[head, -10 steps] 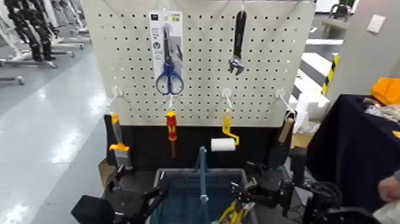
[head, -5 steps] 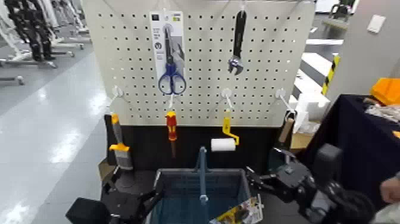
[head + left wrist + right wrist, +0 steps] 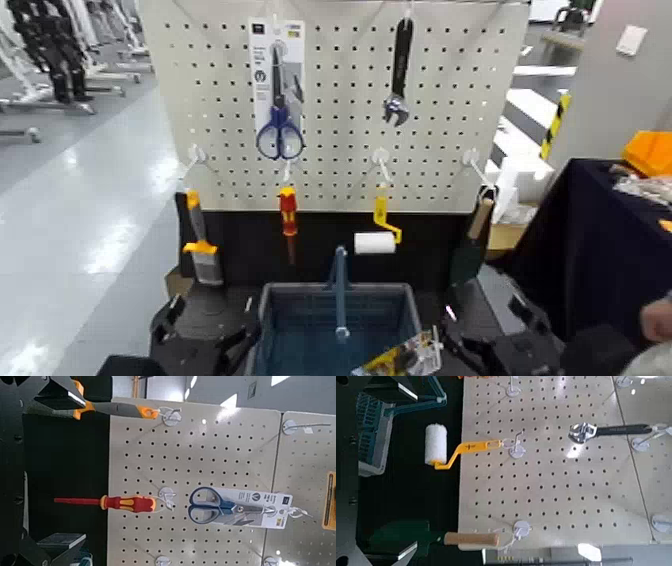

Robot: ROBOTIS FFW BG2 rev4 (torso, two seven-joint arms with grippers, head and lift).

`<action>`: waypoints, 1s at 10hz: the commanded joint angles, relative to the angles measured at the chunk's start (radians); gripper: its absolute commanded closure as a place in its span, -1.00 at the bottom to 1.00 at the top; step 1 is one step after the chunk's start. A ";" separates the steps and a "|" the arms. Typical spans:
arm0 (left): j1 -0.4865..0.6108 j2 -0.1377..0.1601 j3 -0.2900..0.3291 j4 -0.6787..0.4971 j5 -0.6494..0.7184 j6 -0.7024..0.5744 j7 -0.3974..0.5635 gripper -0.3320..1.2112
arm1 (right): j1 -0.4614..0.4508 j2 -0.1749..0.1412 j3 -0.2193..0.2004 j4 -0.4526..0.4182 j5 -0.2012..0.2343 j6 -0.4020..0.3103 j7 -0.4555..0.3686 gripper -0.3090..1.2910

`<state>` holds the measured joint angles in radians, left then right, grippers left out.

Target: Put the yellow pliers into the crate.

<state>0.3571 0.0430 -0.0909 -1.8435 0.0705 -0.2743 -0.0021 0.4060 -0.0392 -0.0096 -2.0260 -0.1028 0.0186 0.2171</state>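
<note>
The yellow pliers (image 3: 405,357) lie tilted across the crate's (image 3: 300,295) right rim; both grippers' jaws are open.

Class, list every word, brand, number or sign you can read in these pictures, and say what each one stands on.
None can be read.
Scissors card on the pegboard: print and round marks, too small to read.
Yellow pliers card in the crate: printing too blurred to read.
Wrench, screwdriver, paint roller: no lettering visible.

Head camera faces the pegboard (image 3: 330,100); both wrist cameras share it.
</note>
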 commanded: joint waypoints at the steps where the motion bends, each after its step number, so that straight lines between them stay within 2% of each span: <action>1: 0.062 0.002 -0.012 -0.017 0.006 -0.010 0.074 -0.40 | 0.100 -0.001 0.034 -0.019 -0.014 -0.023 -0.073 -0.58; 2: 0.080 -0.002 -0.012 -0.022 0.006 -0.005 0.082 -0.40 | 0.117 -0.004 0.042 -0.019 -0.014 -0.026 -0.091 -0.58; 4: 0.112 0.006 -0.036 -0.045 -0.004 0.009 0.139 -0.40 | 0.157 -0.008 0.069 -0.033 -0.011 -0.032 -0.183 -0.57; 10: 0.123 0.011 -0.041 -0.056 -0.012 0.018 0.142 -0.40 | 0.166 -0.013 0.083 -0.040 -0.005 -0.022 -0.203 -0.55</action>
